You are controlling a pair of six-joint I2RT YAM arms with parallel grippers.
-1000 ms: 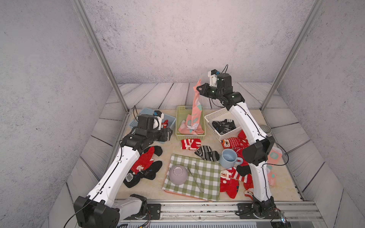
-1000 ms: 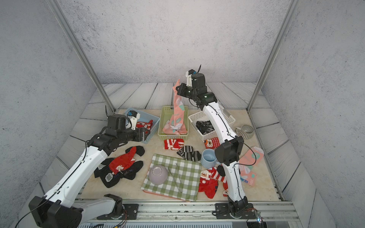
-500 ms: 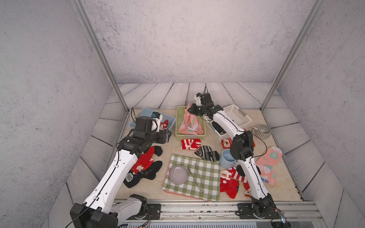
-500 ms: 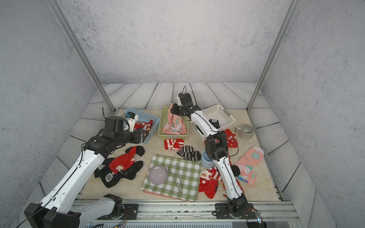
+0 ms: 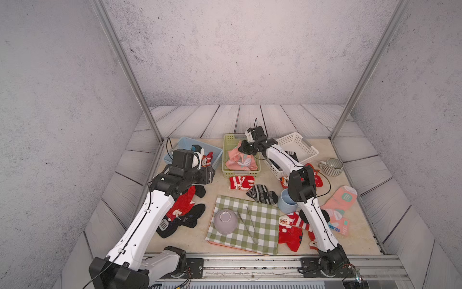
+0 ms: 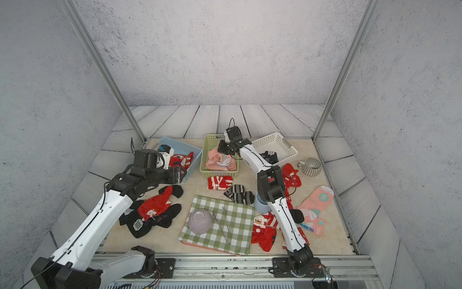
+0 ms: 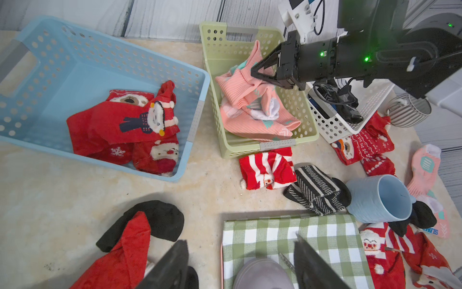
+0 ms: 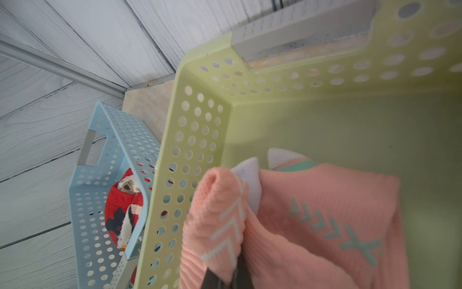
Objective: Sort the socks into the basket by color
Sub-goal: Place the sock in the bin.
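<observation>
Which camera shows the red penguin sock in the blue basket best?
The left wrist view: the penguin sock lies close and uncovered in the blue basket. Both top views show only a tiny red bit, far away. The right wrist view catches only part of it, behind basket walls.

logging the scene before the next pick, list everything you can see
baskets: three, blue basket, green basket, white basket, back row
socks: many; red socks in blue basket, pink socks in green basket, black socks in white basket; more loose on table
mugs: two, blue mug, grey mug, right side
bowl: one, lilac, on cloth
checked cloth: one, green-white, front
left end effector: one, black, open near blue basket
right end effector: one, black, shut on pink sock in green basket
</observation>
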